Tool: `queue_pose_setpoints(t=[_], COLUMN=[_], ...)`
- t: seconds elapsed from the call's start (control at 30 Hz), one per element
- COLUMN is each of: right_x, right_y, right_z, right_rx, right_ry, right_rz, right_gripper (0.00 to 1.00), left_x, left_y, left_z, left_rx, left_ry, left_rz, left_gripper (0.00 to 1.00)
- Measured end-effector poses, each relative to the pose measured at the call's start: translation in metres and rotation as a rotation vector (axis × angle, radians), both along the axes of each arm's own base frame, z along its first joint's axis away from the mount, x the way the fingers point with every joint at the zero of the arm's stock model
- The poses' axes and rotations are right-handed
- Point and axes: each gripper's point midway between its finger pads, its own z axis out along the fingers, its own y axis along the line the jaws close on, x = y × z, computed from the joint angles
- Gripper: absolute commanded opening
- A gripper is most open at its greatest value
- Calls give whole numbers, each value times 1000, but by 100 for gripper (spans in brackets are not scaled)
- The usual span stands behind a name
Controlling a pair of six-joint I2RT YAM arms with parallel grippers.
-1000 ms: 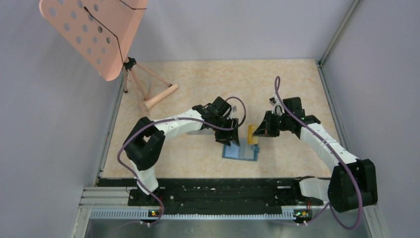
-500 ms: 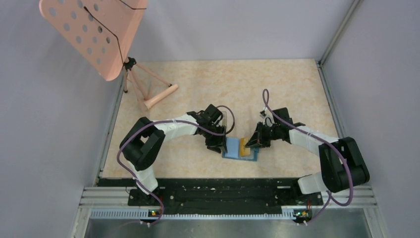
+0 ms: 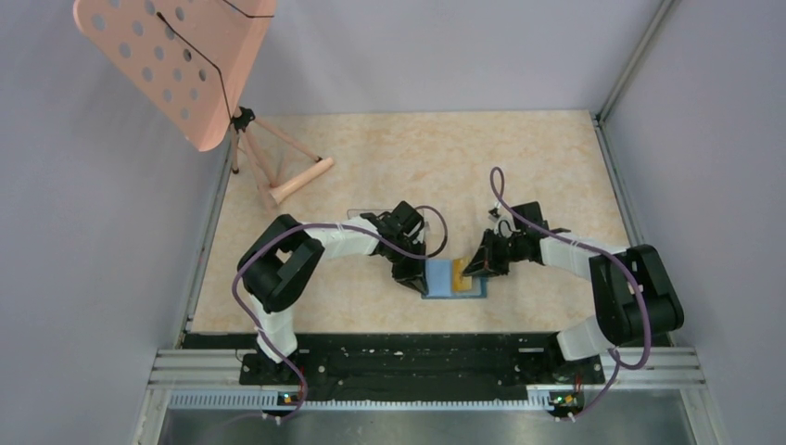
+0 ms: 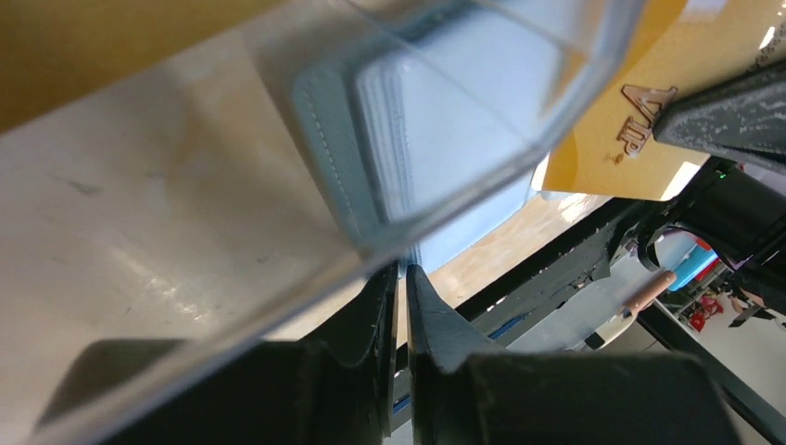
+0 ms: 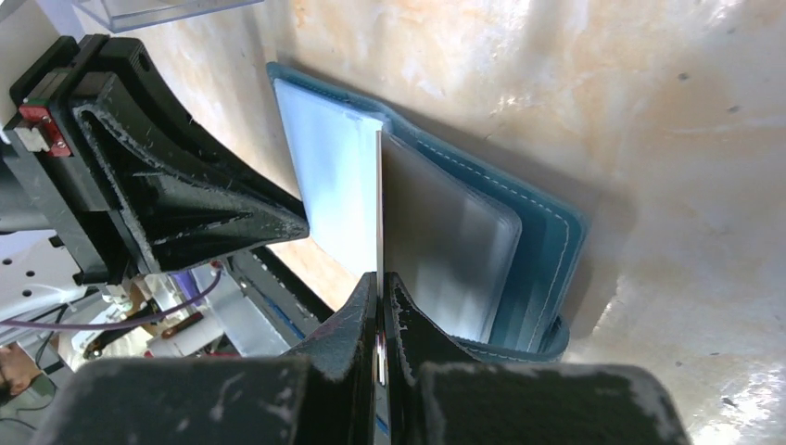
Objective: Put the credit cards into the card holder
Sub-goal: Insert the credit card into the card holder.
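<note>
The teal card holder (image 3: 439, 278) lies open on the table between both grippers. My left gripper (image 3: 414, 272) is at its left edge, jaws nearly together, pinching the light blue leaf (image 5: 334, 185) at their tips (image 4: 401, 271). My right gripper (image 3: 475, 267) is shut on an orange-yellow credit card (image 3: 460, 276). The card is held over the holder's right half. In the right wrist view the card (image 5: 379, 204) shows edge-on, running from my right gripper (image 5: 380, 278) down into the fold of the holder (image 5: 547, 241). The left wrist view shows its face with raised lettering (image 4: 621, 102).
A clear plastic box (image 3: 363, 220) sits just behind the left arm; its edge (image 4: 482, 139) crosses the left wrist view. A pink perforated stand (image 3: 176, 65) on a tripod (image 3: 287, 185) occupies the back left corner. Walls enclose the table, and a black rail (image 3: 408, 357) runs along the near edge.
Both grippers came down and toward the near edge, onto the card holder. The left jaws closed on its left leaf. The right gripper brought the orange card from above the holder's far edge down onto it.
</note>
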Motion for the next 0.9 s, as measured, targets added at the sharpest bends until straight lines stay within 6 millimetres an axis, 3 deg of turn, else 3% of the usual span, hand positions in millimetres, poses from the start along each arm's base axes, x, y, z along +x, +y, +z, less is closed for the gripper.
queue_pose_setpoints(t=[0.2, 0.4, 0.9], right_x=[2, -1, -9], right_y=[-5, -2, 9], right_z=[-5, -8, -11], right_rx=[-7, 24, 122], right_ry=[-3, 17, 67], right_rz=[3, 28, 80], right_gripper=[0, 0, 0], left_x=[0, 2, 3], left_y=[-1, 1, 6], left_z=[1, 0, -2], left_rx=[-7, 10, 54], left_ry=[0, -10, -9], left_rz=[-3, 6, 15], left_gripper=[22, 22, 6])
